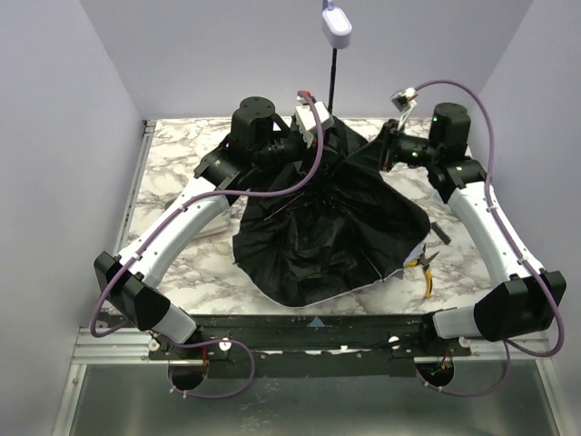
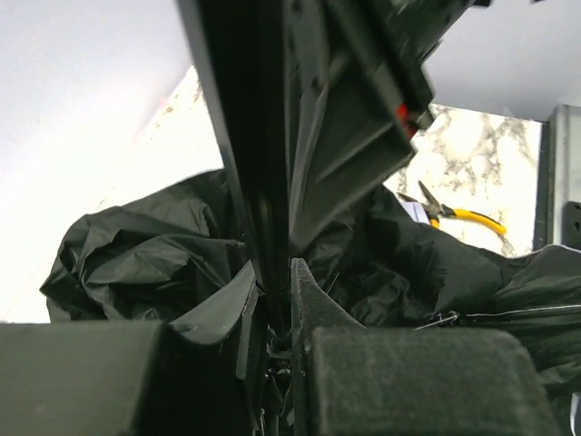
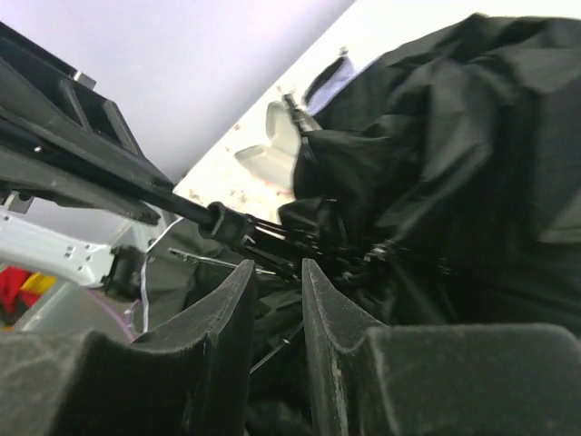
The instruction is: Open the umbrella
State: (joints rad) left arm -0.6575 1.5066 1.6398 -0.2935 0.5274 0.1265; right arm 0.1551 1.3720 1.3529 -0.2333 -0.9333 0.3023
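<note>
The umbrella (image 1: 318,236) lies partly spread on the marble table (image 1: 182,163), black lining up, thin ribs showing. Its black shaft (image 1: 334,77) rises to a lavender handle (image 1: 337,23) at the top. My left gripper (image 1: 324,136) is at the canopy's far edge. In the left wrist view it (image 2: 277,272) is shut on the shaft (image 2: 245,136). My right gripper (image 1: 382,151) is at the canopy's far right edge. In the right wrist view it (image 3: 277,265) stands with a narrow gap between its jaws. The ribs (image 3: 272,241) by the runner (image 3: 222,221) cross at its tips; contact is unclear.
Yellow-handled pliers (image 1: 424,265) lie on the table to the right of the canopy, also seen in the left wrist view (image 2: 463,216). A small black ridged part (image 1: 442,231) lies just beyond them. Grey walls close in the table on three sides.
</note>
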